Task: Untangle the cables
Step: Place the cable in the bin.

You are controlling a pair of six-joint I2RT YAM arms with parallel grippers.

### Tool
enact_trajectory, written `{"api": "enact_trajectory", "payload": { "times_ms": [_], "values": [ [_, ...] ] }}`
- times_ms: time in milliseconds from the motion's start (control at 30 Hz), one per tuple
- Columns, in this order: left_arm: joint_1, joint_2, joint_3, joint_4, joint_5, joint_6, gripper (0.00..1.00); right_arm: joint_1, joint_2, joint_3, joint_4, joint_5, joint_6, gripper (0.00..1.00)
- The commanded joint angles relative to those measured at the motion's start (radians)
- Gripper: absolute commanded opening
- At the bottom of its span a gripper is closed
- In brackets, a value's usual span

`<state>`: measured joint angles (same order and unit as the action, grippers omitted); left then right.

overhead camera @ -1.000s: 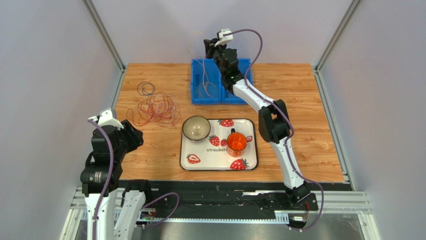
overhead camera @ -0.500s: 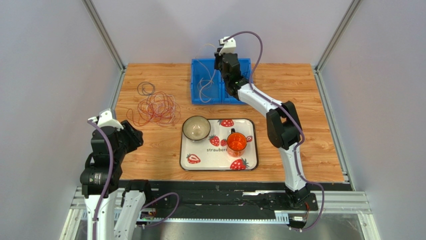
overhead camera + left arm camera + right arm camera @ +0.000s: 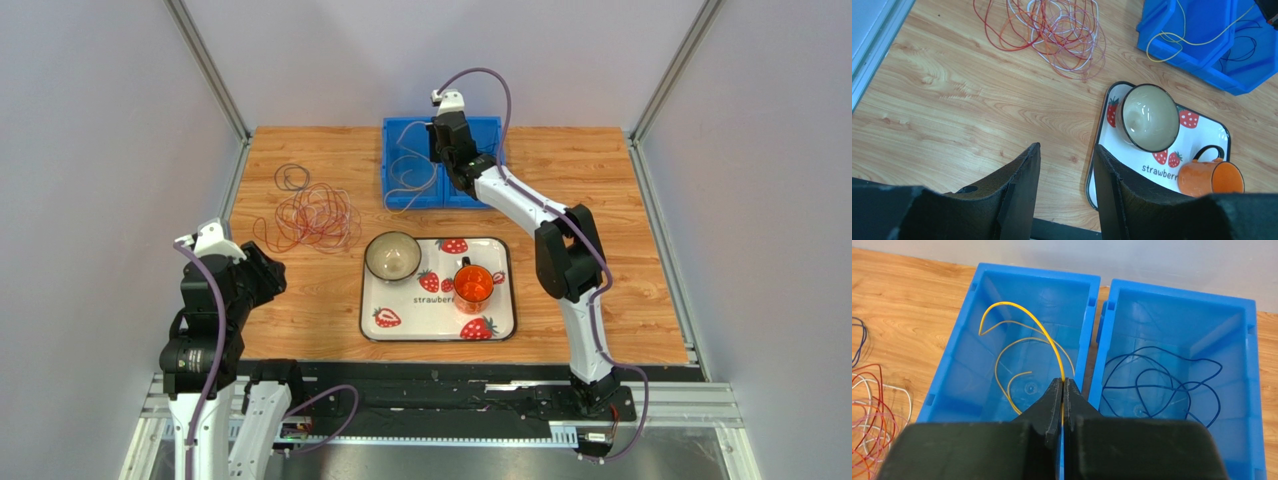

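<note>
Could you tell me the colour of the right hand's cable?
The cable is yellow; right wrist view shows it best.

I read the cables as red, orange and white, one yellow wire, navy wires; bins blue, table wood-grain, mug orange (the tray is white with red strawberries, loud on my feed).

A light-brown wood-grain rectangular tabletop was enclosed on three sides by plain pale lilac-grey wall panels, joined by slanted silver metal corner posts. A black rail was mounted along its near edge.
</note>
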<state>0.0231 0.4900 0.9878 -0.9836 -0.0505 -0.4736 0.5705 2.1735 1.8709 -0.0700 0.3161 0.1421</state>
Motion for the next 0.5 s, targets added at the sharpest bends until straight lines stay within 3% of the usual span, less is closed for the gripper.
{"api": "enact_trajectory", "payload": {
  "times_ms": [0,333,467],
  "values": [
    [0.008,-0.011,-0.005,0.017,0.009,-0.003,0.52,0.009,0.032,0.146,-0.045,0.015,0.004,0.0],
    [0.008,-0.013,-0.005,0.017,0.006,-0.007,0.52,-0.014,0.281,0.612,-0.016,0.294,-0.188,0.0],
    [0.008,-0.007,-0.005,0.017,0.005,-0.005,0.52,-0.037,0.307,0.619,0.059,0.318,-0.223,0.0]
  ]
}}
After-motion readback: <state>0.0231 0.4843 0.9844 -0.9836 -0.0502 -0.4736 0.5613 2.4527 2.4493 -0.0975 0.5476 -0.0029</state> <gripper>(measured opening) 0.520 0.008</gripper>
